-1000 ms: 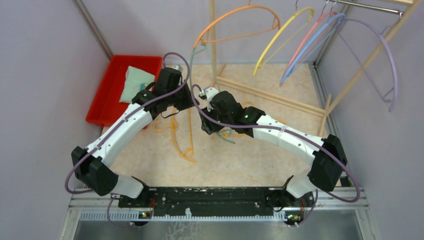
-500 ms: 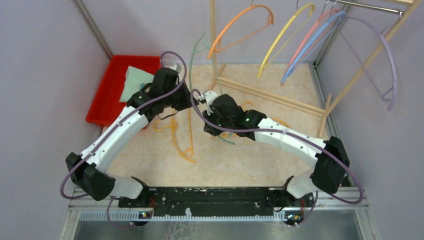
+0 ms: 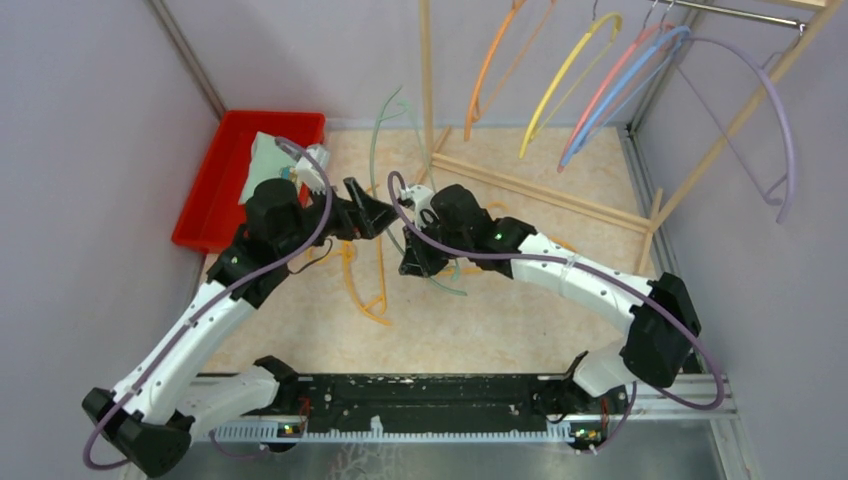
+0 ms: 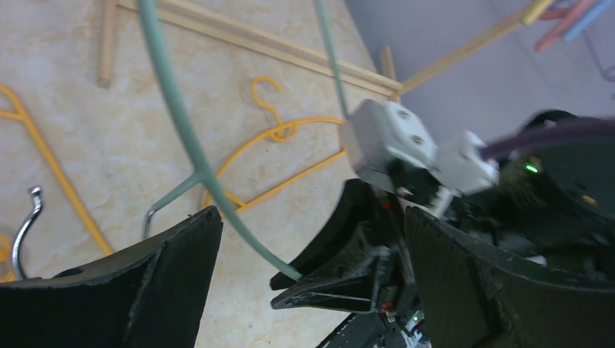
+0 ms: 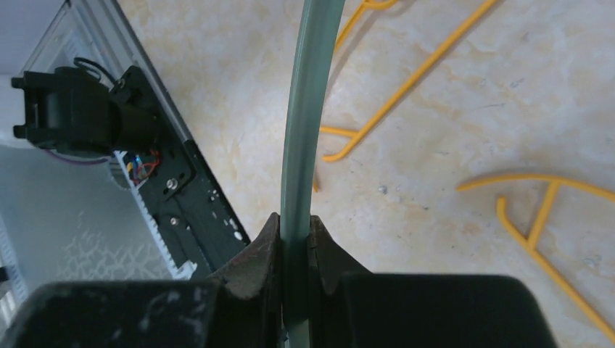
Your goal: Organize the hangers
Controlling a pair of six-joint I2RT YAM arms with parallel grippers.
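A pale green hanger [image 3: 373, 140] is held up above the floor in the top view, and my right gripper [image 3: 412, 262] is shut on its curved shoulder. The right wrist view shows that green shoulder [image 5: 308, 109] pinched between the right gripper [image 5: 296, 221] fingers. My left gripper [image 3: 375, 215] is open just left of it, touching nothing. In the left wrist view the left gripper [image 4: 312, 214] stands wide, with the green hanger [image 4: 178, 123] passing in front. Orange [image 3: 490, 70], yellow [image 3: 565, 70], blue [image 3: 620, 85] and lavender [image 3: 775, 110] hangers hang on the rack. Yellow hangers [image 3: 365, 285] lie on the floor.
A red bin [image 3: 215, 190] holding a pale cloth [image 3: 265, 165] sits at the back left. The wooden rack's upright pole [image 3: 428, 70] and its floor rail [image 3: 540, 190] stand just behind both grippers. Grey walls close in the left and right sides.
My right gripper closed on the green hanger. My left gripper opened, let it go and rose. The orange hanger on the rack swung round.
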